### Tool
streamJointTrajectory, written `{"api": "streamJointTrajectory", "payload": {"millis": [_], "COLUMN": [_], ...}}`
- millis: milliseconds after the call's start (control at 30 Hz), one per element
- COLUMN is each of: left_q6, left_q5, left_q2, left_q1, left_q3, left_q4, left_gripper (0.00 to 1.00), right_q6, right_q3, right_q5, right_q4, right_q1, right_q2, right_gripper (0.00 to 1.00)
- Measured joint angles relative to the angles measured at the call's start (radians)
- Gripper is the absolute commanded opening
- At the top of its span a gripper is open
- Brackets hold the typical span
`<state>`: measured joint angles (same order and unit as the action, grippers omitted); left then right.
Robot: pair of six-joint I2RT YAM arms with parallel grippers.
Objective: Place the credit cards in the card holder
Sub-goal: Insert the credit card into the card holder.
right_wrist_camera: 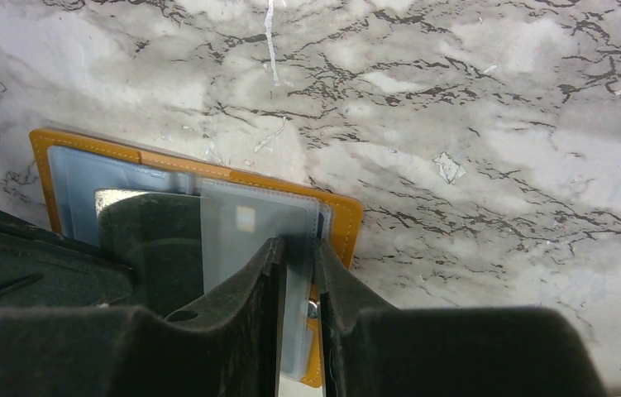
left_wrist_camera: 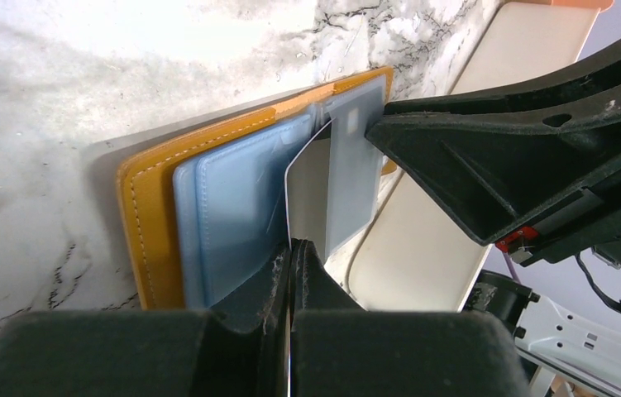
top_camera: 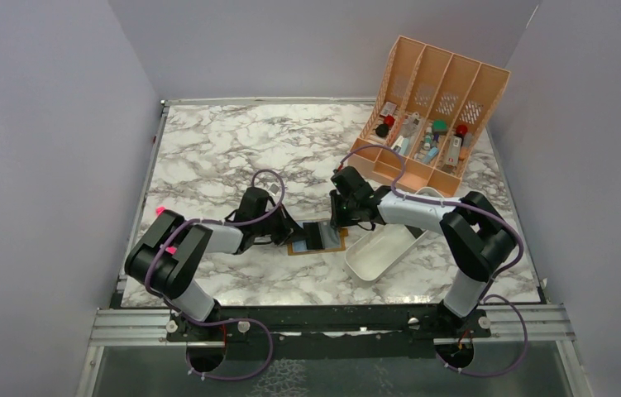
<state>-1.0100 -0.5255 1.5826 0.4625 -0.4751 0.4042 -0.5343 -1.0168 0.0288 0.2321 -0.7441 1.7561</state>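
Note:
The card holder (top_camera: 317,237) lies open on the marble, mustard-orange with pale blue clear sleeves (left_wrist_camera: 232,215). My left gripper (left_wrist_camera: 292,245) is shut on the near edge of a thin dark credit card (left_wrist_camera: 308,194). The card lies tilted, and its far end is at the sleeves in the holder's middle. From the other side, my right gripper (right_wrist_camera: 298,246) is shut on a frosted sleeve page (right_wrist_camera: 249,223) of the card holder (right_wrist_camera: 341,223), holding it up. A small pale square shows through that page. In the top view the two grippers (top_camera: 286,234) (top_camera: 341,217) meet over the holder.
A white oblong tray (top_camera: 381,248) lies just right of the card holder, under the right arm. The peach slotted organiser (top_camera: 431,107) with small items stands at the back right. The right gripper's black finger (left_wrist_camera: 497,141) crowds the left wrist view.

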Motion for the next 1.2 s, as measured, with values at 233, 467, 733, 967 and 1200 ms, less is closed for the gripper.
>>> {"api": "streamJointTrajectory", "payload": {"millis": [233,467,733,967,1200], "left_q6": [0.000,0.000,0.000,0.001,0.005], "left_q5": [0.025,0.037,0.072,0.080,0.106], "left_q2": [0.001,0.003,-0.003,-0.003,-0.003], "left_q1": [0.005,0.008,0.030,0.032,0.046], "left_q3": [0.008,0.008,0.008,0.005,-0.006], "left_q4": [0.014,0.022,0.026,0.027,0.021], "left_gripper": [0.00,0.00,0.00,0.05,0.01], "right_q6": [0.000,-0.001,-0.006,0.013,0.015], "right_q3": [0.004,0.005,0.005,0.005,0.013], "right_q5": [0.000,-0.010,-0.032,-0.034,-0.045], "right_q4": [-0.008,-0.014,-0.002,0.035,0.034], "right_q1": [0.000,0.003,0.006,0.017,0.029], "right_q2": [0.000,0.000,-0.015,-0.079,-0.068], "right_gripper": [0.22,0.27,0.34,0.41,0.48]}}
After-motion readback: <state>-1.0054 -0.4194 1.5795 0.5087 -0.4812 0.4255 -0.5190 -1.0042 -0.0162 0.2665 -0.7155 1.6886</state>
